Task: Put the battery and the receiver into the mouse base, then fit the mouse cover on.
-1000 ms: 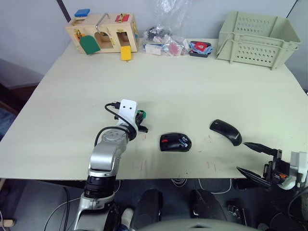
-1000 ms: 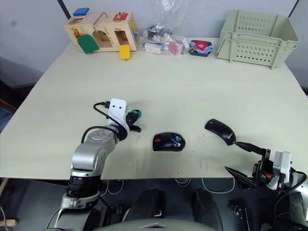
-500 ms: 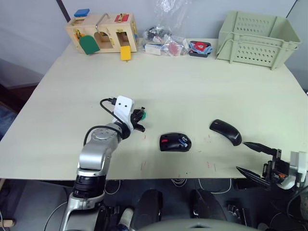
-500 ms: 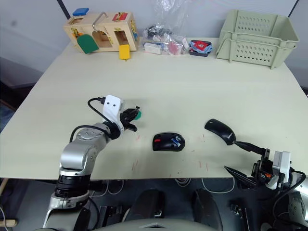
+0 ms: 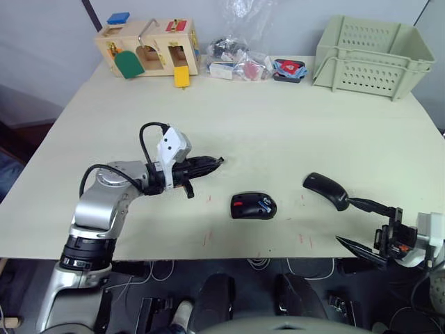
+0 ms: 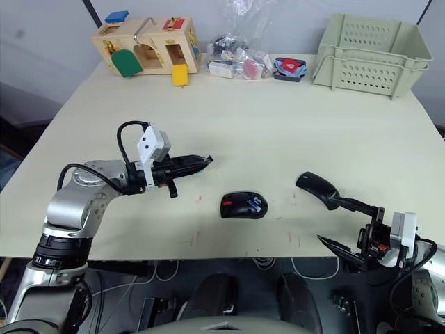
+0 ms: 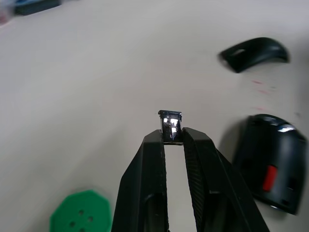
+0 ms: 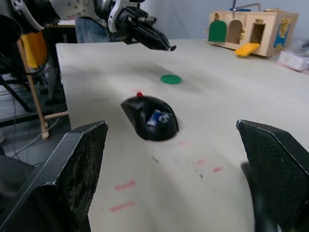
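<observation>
Receiver (image 7: 170, 126) pinched at tips of left pincer (image 7: 172, 137); right pincer (image 8: 171, 145) wide, empty.

Pale cream desk (image 5: 278, 118), faint red marks near its front edge. Grey wall (image 5: 49, 42) behind. Dark floor with cables (image 5: 139, 292) below front edge.

Head stereo downward; close wrist views

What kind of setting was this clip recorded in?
Probably a robot test bench in a lab: a plain table holding a wooden latch-board toy, a bag of small parts and a plastic crate.
</observation>
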Robot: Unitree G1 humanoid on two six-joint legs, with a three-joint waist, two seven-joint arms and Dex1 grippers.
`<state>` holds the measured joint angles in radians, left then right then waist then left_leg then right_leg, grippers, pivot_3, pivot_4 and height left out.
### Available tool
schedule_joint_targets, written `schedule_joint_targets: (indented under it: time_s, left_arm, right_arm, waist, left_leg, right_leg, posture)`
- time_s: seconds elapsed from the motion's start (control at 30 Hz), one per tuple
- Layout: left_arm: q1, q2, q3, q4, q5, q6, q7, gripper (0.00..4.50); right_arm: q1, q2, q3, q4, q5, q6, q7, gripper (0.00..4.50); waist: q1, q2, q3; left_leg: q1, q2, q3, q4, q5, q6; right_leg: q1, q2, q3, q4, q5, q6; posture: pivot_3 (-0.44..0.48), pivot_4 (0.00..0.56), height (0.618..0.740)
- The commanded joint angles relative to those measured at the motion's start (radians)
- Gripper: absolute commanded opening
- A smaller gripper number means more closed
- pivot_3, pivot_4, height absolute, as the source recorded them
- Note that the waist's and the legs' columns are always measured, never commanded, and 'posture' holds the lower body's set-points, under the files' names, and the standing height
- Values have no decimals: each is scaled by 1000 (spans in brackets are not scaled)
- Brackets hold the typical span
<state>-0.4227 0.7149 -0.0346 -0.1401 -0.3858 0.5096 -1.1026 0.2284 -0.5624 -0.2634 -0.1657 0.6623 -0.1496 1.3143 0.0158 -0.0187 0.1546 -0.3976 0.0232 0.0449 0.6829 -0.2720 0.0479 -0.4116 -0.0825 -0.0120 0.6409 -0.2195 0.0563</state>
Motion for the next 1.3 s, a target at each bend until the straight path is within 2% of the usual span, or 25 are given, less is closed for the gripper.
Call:
schedule_joint_targets:
  time_s: [0.03,0.23,0.3,0.47,0.7,0.9,1.03,1.13,1.23,1.3]
  left_arm:
    - [-46,17,-38,7,-10,-65,-103,441]
    - [-89,16,-104,18,10,-125,-190,441]
    - [-106,4,-130,16,27,-150,-202,441]
    - [-150,-25,-180,18,47,-162,-219,441]
    - [-184,-49,-216,44,76,-202,-235,441]
    - [-193,-62,-227,49,87,-219,-245,441]
    - [-191,-69,-229,37,88,-215,-242,441]
    - [-188,-72,-231,26,87,-212,-238,441]
    - [-184,-73,-234,14,83,-208,-235,351]
    - [-182,-73,-235,11,84,-207,-235,351]
  right_arm:
    - [-18,-31,7,-84,8,86,-74,4500]
    - [-45,-78,36,-191,23,275,-216,4500]
    - [-66,-103,56,-245,55,390,-278,4500]
    - [-171,-130,105,-366,158,659,-473,4500]
    - [-310,-129,141,-432,327,903,-641,4500]
    - [-470,-142,187,-364,668,1219,-887,4500]
    - [-545,-129,235,-275,936,1279,-1100,4500]
    - [-583,-124,276,-230,1071,1263,-1232,4500]
    - [-605,-127,312,-202,1170,1242,-1330,3635]
    - [-614,-130,330,-192,1213,1229,-1373,2656]
  waist:
    - [-1,0,0]
    - [-1,0,0]
    - [-1,0,0]
    - [-1,0,0]
    - [-2,-1,1]
    - [-3,-3,2]
    - [-4,-4,3]
    - [-4,-4,3]
    - [-3,-4,3]
    - [-3,-4,3]
  left_leg:
    - [0,0,0,0,0,0]
    - [0,0,0,0,0,0]
    - [-1,0,0,0,0,0]
    - [-1,0,0,0,0,0]
    - [-2,0,-1,0,0,0]
    - [-2,0,-1,1,0,0]
    - [-2,1,-1,1,0,0]
    - [-3,1,-1,0,0,0]
    - [-3,1,-1,1,0,0]
    - [-3,1,-1,1,0,1]
  right_leg:
    - [0,0,0,0,0,0]
    - [0,0,0,0,0,0]
    - [0,1,0,0,0,0]
    - [0,0,0,0,0,0]
    - [-1,1,0,0,0,0]
    - [-1,1,0,0,0,0]
    - [-1,0,0,0,0,0]
    - [-1,0,0,0,0,0]
    - [-1,0,0,0,1,1]
    - [-2,0,0,-1,2,4]
  posture:
    - [0,150,740]
    - [0,150,740]
    - [0,150,740]
    - [0,150,740]
    - [0,150,740]
    - [0,150,740]
    - [0,150,740]
    - [0,150,740]
    - [0,150,740]
    - [0,150,740]
